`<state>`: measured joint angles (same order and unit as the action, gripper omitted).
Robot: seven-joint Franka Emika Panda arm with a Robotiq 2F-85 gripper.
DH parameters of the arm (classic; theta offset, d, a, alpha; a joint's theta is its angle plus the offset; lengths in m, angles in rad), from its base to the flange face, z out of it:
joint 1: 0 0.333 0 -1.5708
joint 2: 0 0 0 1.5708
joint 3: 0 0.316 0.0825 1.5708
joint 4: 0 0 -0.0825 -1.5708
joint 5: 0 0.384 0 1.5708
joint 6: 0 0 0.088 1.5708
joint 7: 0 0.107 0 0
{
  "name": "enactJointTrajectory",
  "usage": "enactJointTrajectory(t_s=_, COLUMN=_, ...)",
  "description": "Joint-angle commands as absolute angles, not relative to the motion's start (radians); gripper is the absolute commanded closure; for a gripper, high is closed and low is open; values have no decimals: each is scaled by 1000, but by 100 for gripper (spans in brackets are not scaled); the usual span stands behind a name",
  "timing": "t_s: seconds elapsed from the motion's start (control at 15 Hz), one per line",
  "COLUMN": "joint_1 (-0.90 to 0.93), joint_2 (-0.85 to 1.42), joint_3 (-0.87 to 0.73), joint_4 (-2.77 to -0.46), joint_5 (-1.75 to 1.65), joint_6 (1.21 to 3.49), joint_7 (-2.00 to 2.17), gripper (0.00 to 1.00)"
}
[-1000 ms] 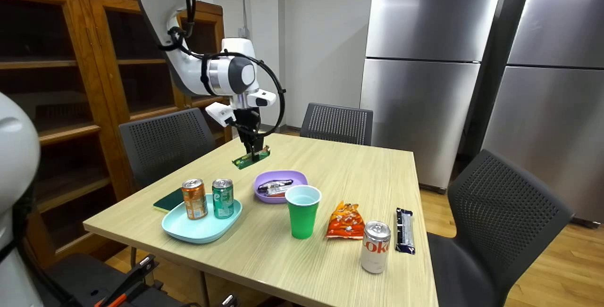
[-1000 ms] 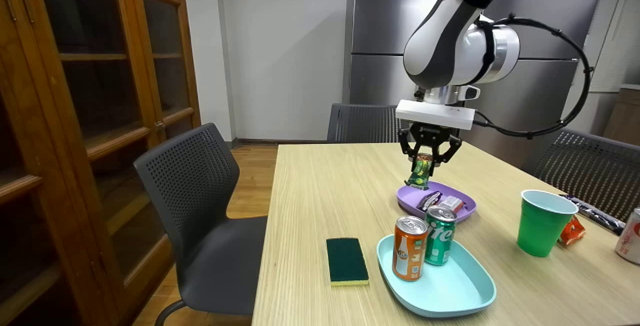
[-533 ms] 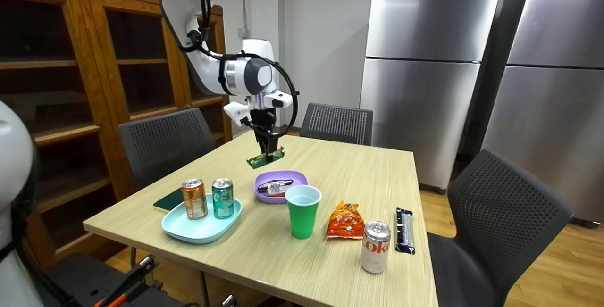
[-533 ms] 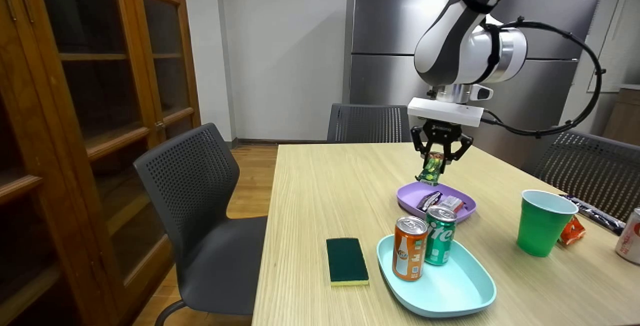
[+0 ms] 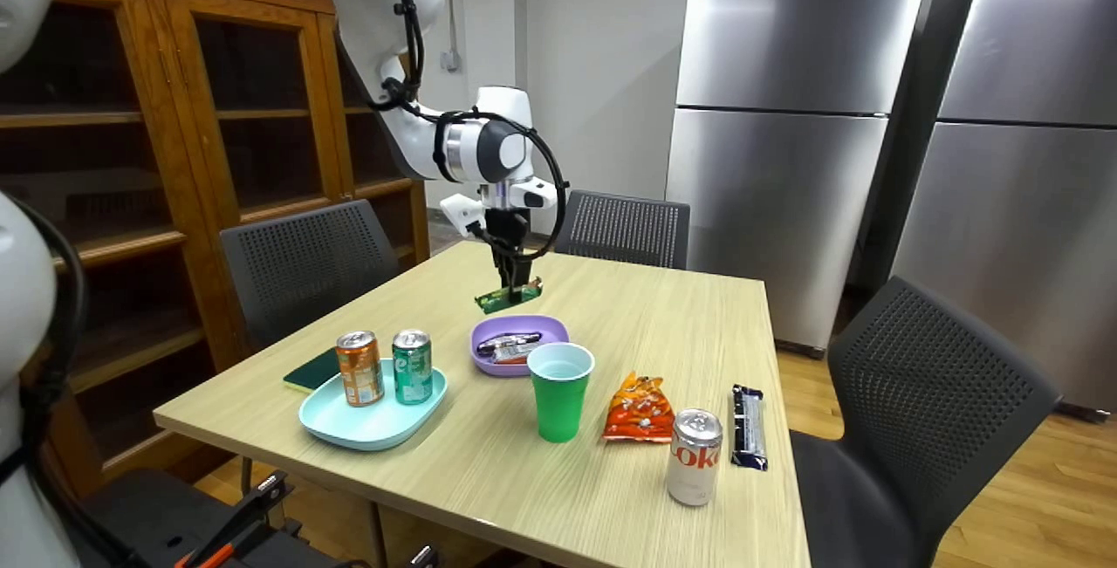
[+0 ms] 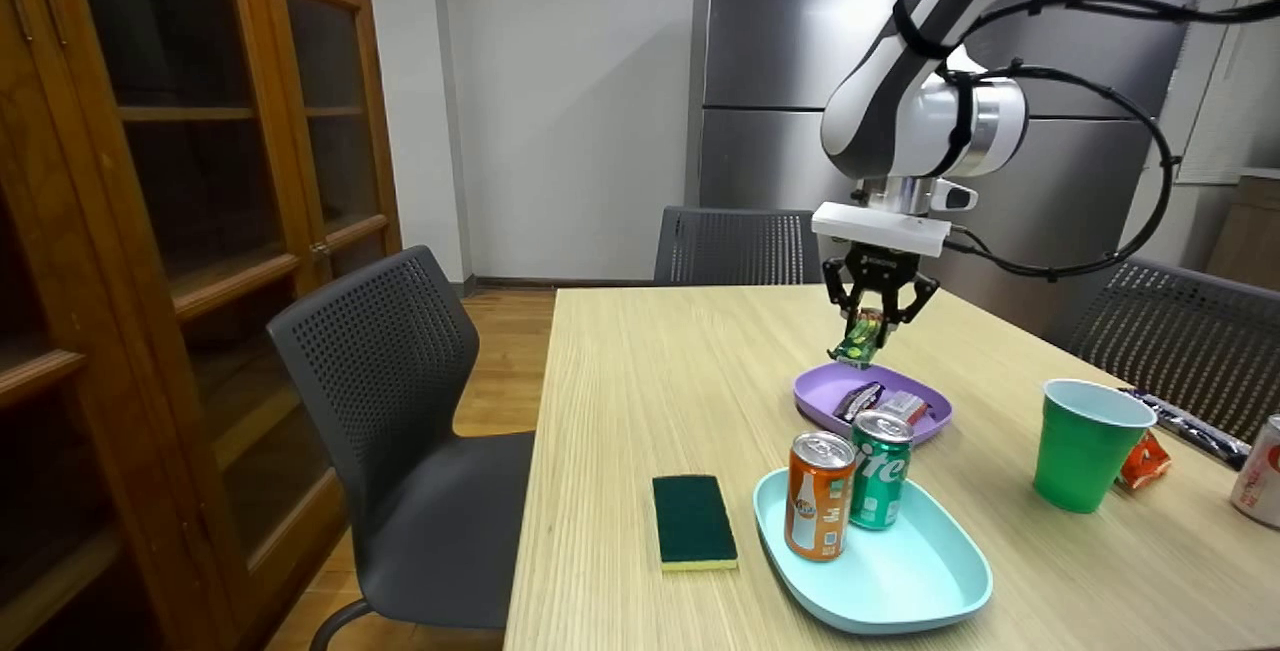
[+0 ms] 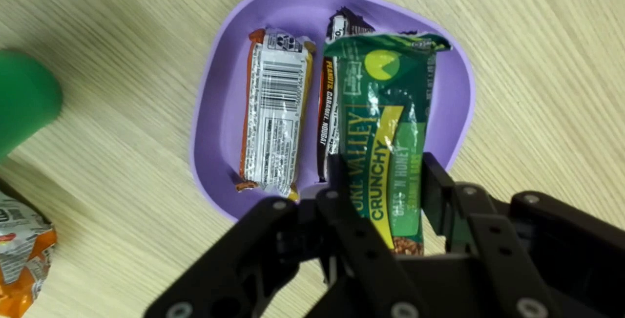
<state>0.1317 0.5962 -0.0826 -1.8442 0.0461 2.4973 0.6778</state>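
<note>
1. The hand [image 7: 384, 176] is clamped on a green Crunchy bar [image 7: 381, 113], one finger against each long side of its wrapper.
2. The bar is raised off the desk [image 5: 663, 324], close by the purple tray [image 7: 219, 127]; whether it hangs wholly over the tray I cannot tell.
3. Two items lie in that tray: a barcoded packet [image 7: 276, 113] and a peanut-caramel packet [image 7: 326, 127], the latter partly hidden by the bar in the wrist view.
4. Near the desk's edge beside the wooden cabinet [image 5: 188, 114] lies a dark green sponge [image 6: 694, 523].
5. Just beside the sponge, a teal tray [image 6: 930, 581] carries an orange can [image 6: 820, 501] and a green can [image 6: 880, 471], both upright.
6. Close to the opposite edge lies a navy-and-silver packet [image 5: 749, 428], an upright Coke can [image 5: 695, 459] just beside it.
7. An orange snack bag [image 5: 640, 411] sits between that packet and an upright green cup [image 5: 560, 407].
8. Dark chairs [image 5: 624, 228] stand at three of the desk's edges.
</note>
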Motion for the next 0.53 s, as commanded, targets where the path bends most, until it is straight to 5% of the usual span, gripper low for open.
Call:
enactJointTrajectory(t_s=0.0, joint_1=126, joint_2=685, joint_3=-88, joint_4=-1705, joint_5=67, joint_6=2417, joint_7=680, gripper=86)
enactJointTrajectory(t_s=0.47, joint_1=123, joint_2=785, joint_3=-81, joint_4=-1547, joint_5=101, joint_6=2274, joint_7=699, gripper=86)
